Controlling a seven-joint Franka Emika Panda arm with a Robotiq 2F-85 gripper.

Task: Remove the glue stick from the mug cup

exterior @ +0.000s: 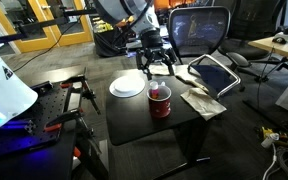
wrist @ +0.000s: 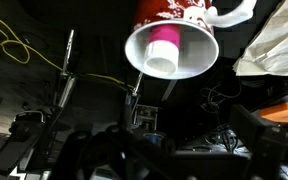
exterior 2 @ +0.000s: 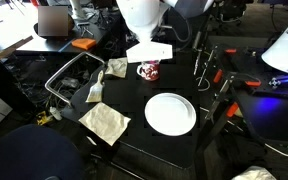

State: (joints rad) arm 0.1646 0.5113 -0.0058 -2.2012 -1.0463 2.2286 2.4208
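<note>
We see the glue stick [wrist: 162, 50] standing nearly upright inside the mug cup [wrist: 196, 50], long axis vertical, pale end up. Our gripper [exterior: 156, 68] hangs above, fingers spread, empty. In an exterior view, a white plate [exterior: 127, 86] lies at the mug's nine o'clock and a crumpled napkin [exterior: 202, 100] at three.

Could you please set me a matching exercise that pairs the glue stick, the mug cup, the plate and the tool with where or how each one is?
Things:
1. glue stick
2. mug cup
3. plate
4. tool

Place or state:
A. bare, lying flat on the black table
B. above the table, holding nothing
C. inside the mug cup
D. dark red outside, white inside

Pairs: 1-C, 2-D, 3-A, 4-B.
</note>
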